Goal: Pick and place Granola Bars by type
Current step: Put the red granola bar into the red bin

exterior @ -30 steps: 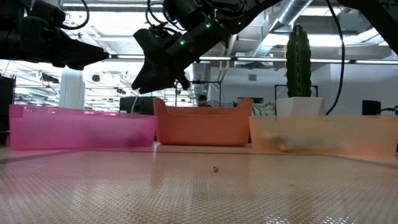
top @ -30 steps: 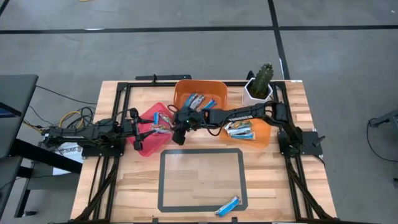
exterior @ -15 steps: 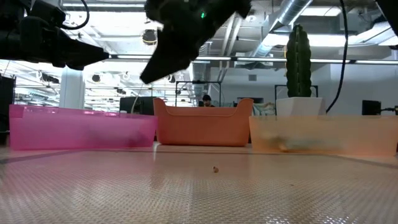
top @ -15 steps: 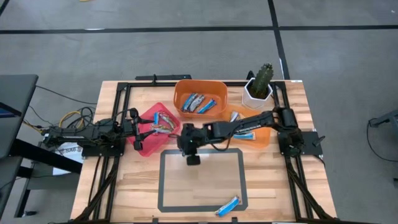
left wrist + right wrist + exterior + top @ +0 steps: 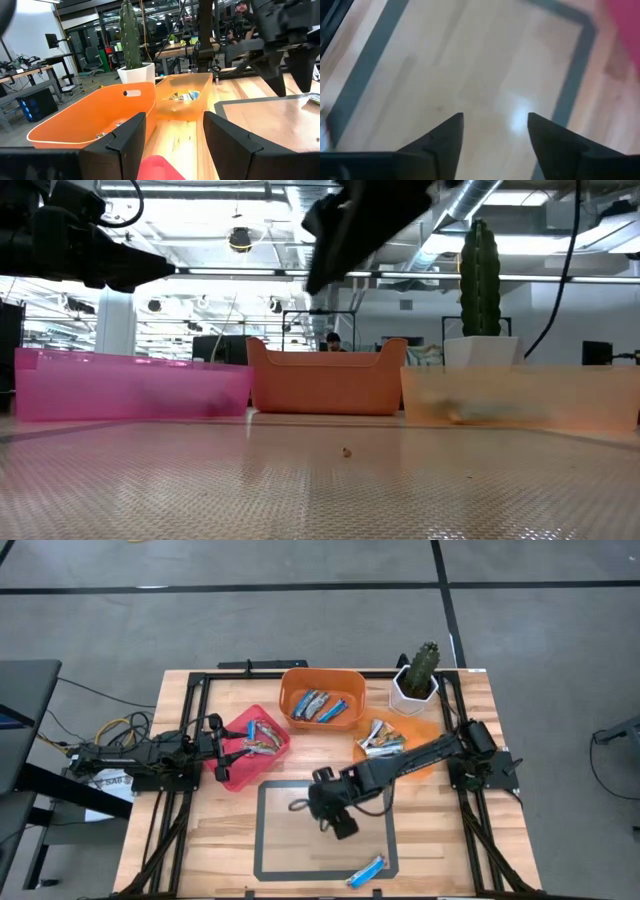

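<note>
One blue and white granola bar (image 5: 366,871) lies flat on the table at the near edge of the grey-taped rectangle (image 5: 263,831). More bars lie in the pink bin (image 5: 250,747), the dark orange bin (image 5: 321,703) and the pale orange bin (image 5: 385,741). My right gripper (image 5: 341,824) (image 5: 495,125) is open and empty, high above the taped rectangle, pointing down. My left gripper (image 5: 228,753) (image 5: 175,127) is open and hovers over the pink bin's left part.
A potted cactus (image 5: 416,675) stands at the far right, behind the pale orange bin. The three bins line the table's far half. Black frame rails (image 5: 478,830) run along both table sides. Bare wood lies inside and around the taped rectangle.
My right gripper has swung from over the pink bin's right edge toward the near edge and to the right, ending above the taped rectangle. It stays open and empty. The left arm has kept still.
</note>
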You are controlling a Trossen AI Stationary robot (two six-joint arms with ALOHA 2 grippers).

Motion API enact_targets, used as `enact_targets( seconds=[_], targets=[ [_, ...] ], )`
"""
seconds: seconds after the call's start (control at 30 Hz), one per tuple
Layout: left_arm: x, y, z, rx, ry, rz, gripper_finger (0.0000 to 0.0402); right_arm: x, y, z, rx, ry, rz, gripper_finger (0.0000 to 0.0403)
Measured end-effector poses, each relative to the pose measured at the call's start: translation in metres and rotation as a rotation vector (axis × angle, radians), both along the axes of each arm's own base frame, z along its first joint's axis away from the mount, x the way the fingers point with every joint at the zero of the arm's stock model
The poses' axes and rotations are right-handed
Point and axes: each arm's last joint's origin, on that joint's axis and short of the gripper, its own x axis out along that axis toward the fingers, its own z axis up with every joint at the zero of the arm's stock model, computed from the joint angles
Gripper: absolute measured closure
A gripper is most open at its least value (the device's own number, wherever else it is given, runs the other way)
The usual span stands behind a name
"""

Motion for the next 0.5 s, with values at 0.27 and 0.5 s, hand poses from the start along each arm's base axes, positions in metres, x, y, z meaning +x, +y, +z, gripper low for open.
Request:
enact_targets(
  seconds=[0.27,0.5],
  targets=[
    [0.0,0.0,0.0,0.0,0.0,0.0,0.0209,-0.027,0.033,-0.005,-0.056,0.143,0.096,0.0153],
    [0.0,0.0,0.0,0.0,0.0,0.0,0.0209,-0.05,0.06,-0.007,-0.093,0.225,0.17,0.0154]
  ],
)
